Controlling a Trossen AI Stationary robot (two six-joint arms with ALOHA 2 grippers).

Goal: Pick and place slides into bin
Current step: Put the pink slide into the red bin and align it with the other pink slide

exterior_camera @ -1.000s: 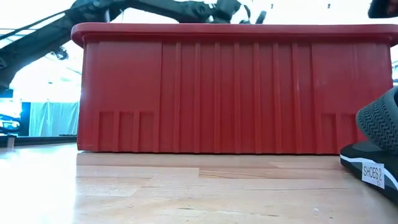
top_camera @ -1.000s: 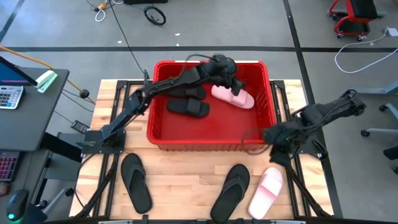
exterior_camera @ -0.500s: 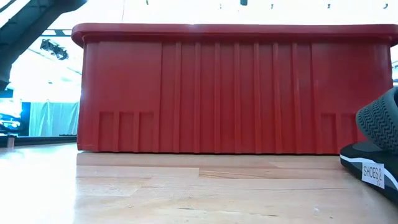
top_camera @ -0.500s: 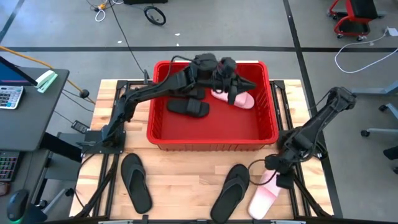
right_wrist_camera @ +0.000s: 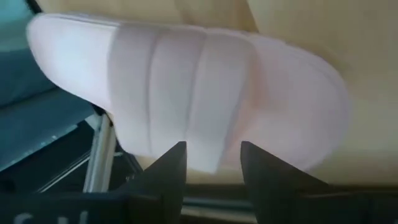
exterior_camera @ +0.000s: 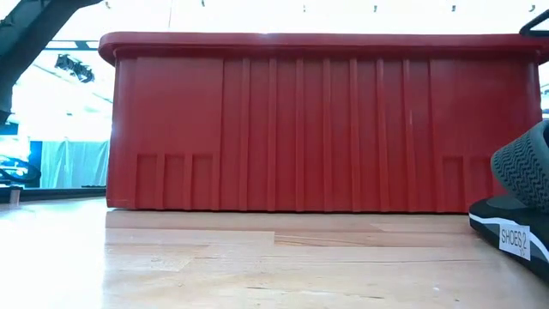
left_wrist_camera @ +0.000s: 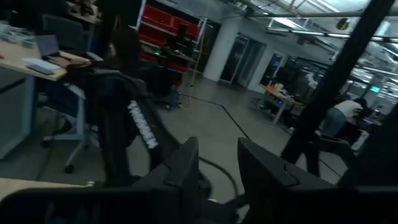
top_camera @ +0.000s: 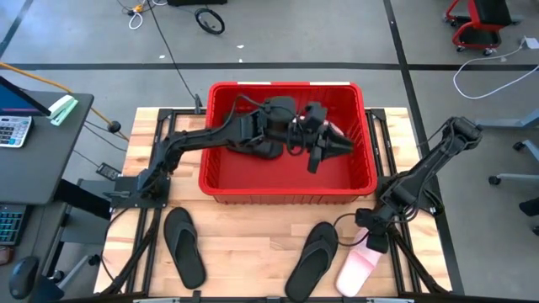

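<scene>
The red bin (top_camera: 286,85) stands at the table's far middle; the low view shows its front wall (exterior_camera: 326,120). My left gripper (top_camera: 340,146) hovers level above the bin's right half, open and holding nothing, its fingers (left_wrist_camera: 186,168) facing the room. A black slide (top_camera: 268,152) lies on the bin's floor, partly under that arm. A pale pink slide (top_camera: 357,271) rests sole-down on the table at the near right. My right gripper (top_camera: 371,240) stands open just over its far end, fingertips (right_wrist_camera: 176,157) before the wide strap (right_wrist_camera: 186,87); whether they touch it I cannot tell.
Two black flip-flops lie on the table's near part, one at the left (top_camera: 184,247) and one (top_camera: 312,257) beside the pink slide. A black sandal (exterior_camera: 523,215) with a white label shows at the low view's right. Bare wood lies between the flip-flops.
My left gripper has risen from the pink slide in the bin and swung toward the table's right and near side, levelling out; it now covers that slide. My right gripper has dropped and moved toward the near edge, down to the pink slide on the table.
</scene>
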